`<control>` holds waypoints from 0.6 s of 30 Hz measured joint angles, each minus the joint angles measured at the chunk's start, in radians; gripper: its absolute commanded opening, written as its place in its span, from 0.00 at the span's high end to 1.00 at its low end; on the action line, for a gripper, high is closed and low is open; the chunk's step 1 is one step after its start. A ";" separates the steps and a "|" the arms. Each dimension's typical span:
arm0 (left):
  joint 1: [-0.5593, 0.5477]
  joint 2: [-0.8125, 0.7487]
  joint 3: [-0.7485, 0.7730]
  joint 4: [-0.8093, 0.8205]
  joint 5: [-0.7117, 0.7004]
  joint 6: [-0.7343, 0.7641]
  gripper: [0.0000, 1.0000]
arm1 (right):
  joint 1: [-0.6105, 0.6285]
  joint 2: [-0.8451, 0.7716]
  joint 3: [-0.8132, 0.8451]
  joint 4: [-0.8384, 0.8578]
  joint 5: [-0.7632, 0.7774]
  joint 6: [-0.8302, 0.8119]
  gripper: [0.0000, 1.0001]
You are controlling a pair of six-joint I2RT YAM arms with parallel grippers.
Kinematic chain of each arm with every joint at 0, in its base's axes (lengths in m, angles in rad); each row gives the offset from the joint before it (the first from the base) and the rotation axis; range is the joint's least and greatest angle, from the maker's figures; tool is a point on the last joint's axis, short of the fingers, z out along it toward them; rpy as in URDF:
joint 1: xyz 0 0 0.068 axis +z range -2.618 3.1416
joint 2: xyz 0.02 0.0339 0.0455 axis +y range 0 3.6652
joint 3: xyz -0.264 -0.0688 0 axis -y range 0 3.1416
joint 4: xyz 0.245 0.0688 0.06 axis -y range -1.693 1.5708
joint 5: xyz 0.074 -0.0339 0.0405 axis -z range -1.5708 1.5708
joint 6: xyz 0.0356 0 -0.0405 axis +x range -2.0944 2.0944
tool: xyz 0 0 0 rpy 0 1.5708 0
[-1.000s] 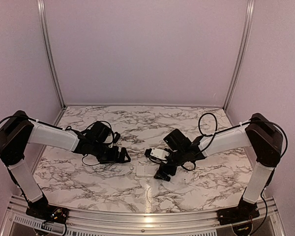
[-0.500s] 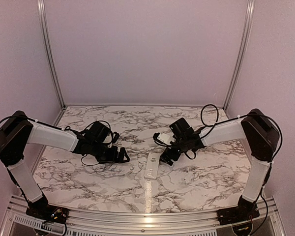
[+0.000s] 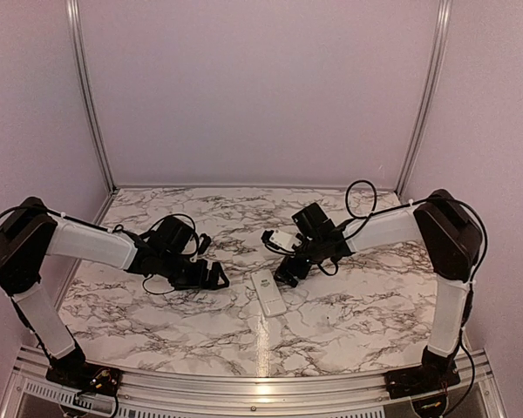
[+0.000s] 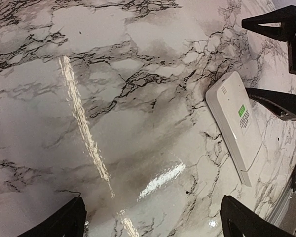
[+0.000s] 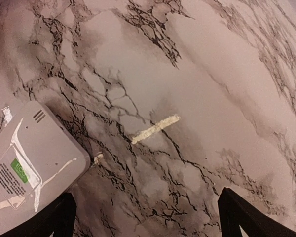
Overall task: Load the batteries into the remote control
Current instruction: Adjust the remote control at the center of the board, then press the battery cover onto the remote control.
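Presently, the remote control (image 3: 268, 293) lies flat on the marble tabletop (image 3: 349, 322), green-label side up, gripped by neither tool. Left of the remote, the left tool (image 3: 216, 277) hangs low, jaws wide, holding nothing. Just beyond the remote's far end, the right tool (image 3: 288, 272) is likewise wide and empty.

right hand (image 3: 288, 273) drawn back toward the far side, remote control (image 3: 268, 293) turned, now lying uncovered
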 measured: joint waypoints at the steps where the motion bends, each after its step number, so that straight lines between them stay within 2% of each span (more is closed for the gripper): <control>1: 0.000 0.003 0.005 -0.001 0.001 0.005 0.01 | -0.002 -0.006 -0.002 -0.010 -0.010 0.001 0.02; 5: 0.000 0.048 0.061 -0.001 0.008 0.039 0.01 | -0.006 -0.090 -0.064 -0.024 -0.071 0.050 0.05; 8: 0.000 0.101 0.150 0.000 0.029 0.077 0.01 | -0.007 -0.196 -0.149 -0.014 -0.138 0.113 0.11; 13: 0.000 0.178 0.298 0.003 0.084 0.153 0.11 | -0.007 -0.315 -0.250 0.024 -0.277 0.239 0.24; 18: 0.000 0.233 0.391 -0.010 0.116 0.217 0.21 | 0.000 -0.359 -0.352 0.074 -0.373 0.348 0.26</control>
